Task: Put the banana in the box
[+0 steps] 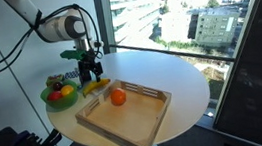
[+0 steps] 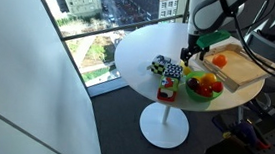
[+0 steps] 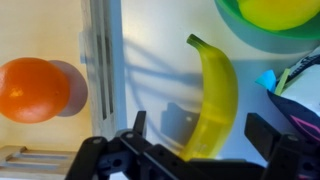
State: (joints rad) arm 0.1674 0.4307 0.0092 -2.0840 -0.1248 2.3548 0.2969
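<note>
On the table [image 3: 150, 55], banana [image 3: 215, 95] lies between the fingers [image 3: 265, 135], apparently untouched.

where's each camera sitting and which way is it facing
An exterior view: raised, beside the table, facing the window; shows the arm and end effector.
An exterior view: higher, looking down along the glass at the table; arm and end effector upper right.
Wrist view: looks straight down on the banana; open end effector fingers frame it.
Shared: orange, box and bowl appear in all three.
</note>
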